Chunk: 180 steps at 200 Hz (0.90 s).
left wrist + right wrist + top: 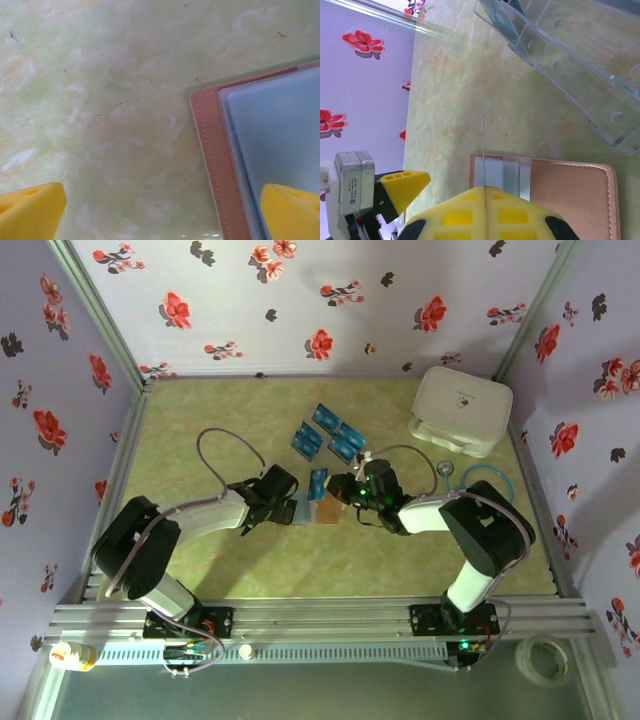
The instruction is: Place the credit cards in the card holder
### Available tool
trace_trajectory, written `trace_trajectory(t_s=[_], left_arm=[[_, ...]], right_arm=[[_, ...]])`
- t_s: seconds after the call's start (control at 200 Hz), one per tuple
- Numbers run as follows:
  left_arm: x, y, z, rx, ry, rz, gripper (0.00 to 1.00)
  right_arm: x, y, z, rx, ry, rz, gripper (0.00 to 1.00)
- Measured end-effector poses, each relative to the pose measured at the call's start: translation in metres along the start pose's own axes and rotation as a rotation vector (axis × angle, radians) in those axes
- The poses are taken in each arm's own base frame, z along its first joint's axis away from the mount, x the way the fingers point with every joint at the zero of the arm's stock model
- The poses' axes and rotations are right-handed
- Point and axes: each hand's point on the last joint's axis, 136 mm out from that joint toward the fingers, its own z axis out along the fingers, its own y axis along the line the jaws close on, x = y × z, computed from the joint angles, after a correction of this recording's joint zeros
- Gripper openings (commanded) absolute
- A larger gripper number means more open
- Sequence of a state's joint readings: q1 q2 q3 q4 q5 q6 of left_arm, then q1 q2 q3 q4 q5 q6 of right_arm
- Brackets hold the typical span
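Card holder (320, 510) lies open and flat at mid-bench (200, 570), tan cover on the side twd the R arm, clear sleeves (280, 135) on the side twd the L arm. Can't tell whether any sleeve has a card in it.

R pincer (340, 488), at the holder's far edge, is clamped shut on one credit card (318, 483). The card stands on edge. From the wrist cam it shows as a thin line (483, 150) rising out of the closed yellow tips (484, 192), above the holder (570, 200).

L pincer (285, 502) sits at the holder's L-arm side, jaws spread wide, gripping nothing. One yellow fingertip (292, 210) is over the sleeve corner and the other is over bare bench, straddling the stitched tan border (210, 150).

Beyond the holder, more credit cards (342, 447) sit in a clear compartmented tray (580, 65), and one blue card (500, 15) shows in an end compartment.

A closed white box (460, 410) stands farther off, twd the R-arm side. Its small lid mark is too small to read. The label on the grey block (351, 182) behind an L pincer finger (402, 186) is also illegible.
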<state>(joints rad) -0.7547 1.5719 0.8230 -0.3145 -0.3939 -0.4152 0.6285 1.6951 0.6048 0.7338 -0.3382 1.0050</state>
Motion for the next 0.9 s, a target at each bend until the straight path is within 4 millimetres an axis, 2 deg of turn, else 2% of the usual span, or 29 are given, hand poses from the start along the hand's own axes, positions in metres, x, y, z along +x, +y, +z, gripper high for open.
trace_trajectory(t_s=[0.43, 0.9], left_arm=[[0.001, 0.007, 0.002, -0.047, -0.002, 0.001, 1.0], [0.006, 0.014, 0.003, -0.087, 0.005, -0.014, 1.0]], right_arm=[[0.007, -0.012, 0.008, -0.013, 0.003, 0.021, 0.0], [0.016, -0.016, 0.011, -0.016, 0.017, 0.017, 0.0]])
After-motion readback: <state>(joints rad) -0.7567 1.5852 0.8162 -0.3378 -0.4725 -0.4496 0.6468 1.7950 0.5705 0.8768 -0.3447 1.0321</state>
